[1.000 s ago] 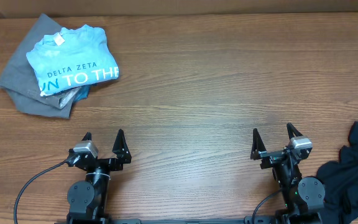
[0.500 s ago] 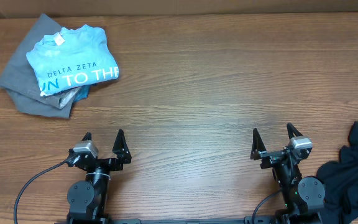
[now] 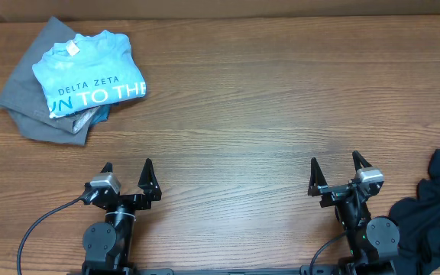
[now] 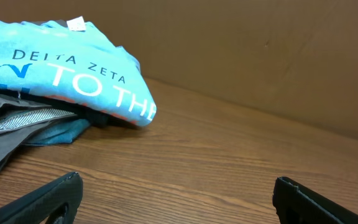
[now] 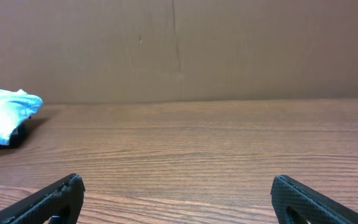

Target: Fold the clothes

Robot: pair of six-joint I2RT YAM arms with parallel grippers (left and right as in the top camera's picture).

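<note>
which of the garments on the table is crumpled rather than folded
The black T-shirt, bunched in a heap at the far right. The light blue T-shirt and the grey garment lie folded, stacked at the far left.

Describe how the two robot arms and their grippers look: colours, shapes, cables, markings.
Both arms are black. The left gripper and right gripper each carry two pointed black fingers, a small silver-grey box behind them and a round joint housing. A black cable loops from the left arm. No markings are readable.
</note>
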